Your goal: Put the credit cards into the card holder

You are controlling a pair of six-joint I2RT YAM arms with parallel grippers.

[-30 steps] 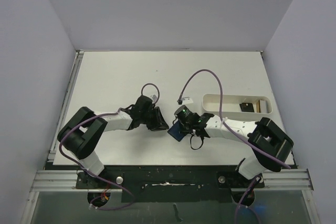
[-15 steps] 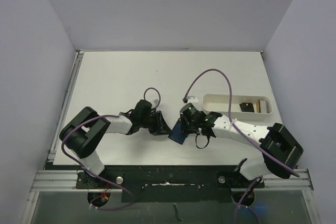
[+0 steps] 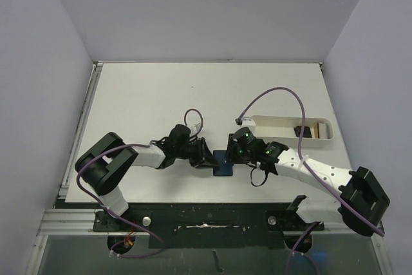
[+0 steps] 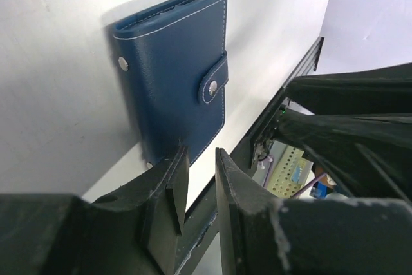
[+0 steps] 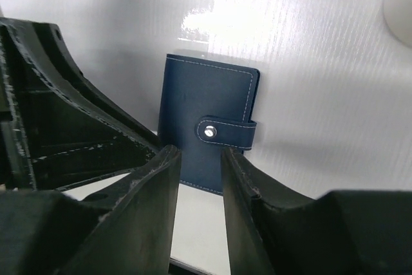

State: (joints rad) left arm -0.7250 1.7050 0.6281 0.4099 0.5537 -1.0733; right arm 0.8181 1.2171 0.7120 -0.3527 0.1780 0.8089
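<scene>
The card holder (image 3: 224,169), a navy blue wallet snapped shut with its strap, lies flat on the table between my two grippers. It also shows in the left wrist view (image 4: 174,75) and the right wrist view (image 5: 206,94). My left gripper (image 3: 205,154) (image 4: 199,156) is just left of it, jaws slightly apart and empty. My right gripper (image 3: 234,151) (image 5: 198,156) is at its right edge, jaws open and empty. A dark credit card (image 3: 302,131) and a tan one (image 3: 318,129) stand in the white tray (image 3: 270,122).
The white oblong tray lies to the right behind the right arm. The table's near edge and the black base rail (image 3: 206,214) run just below the wallet. Purple cables (image 3: 270,94) loop above both wrists.
The wallet, held tilted up between the grippers before, now lies flat on the table. Both grippers have shifted right, the left one also toward the near edge, and the right arm has stretched out.
</scene>
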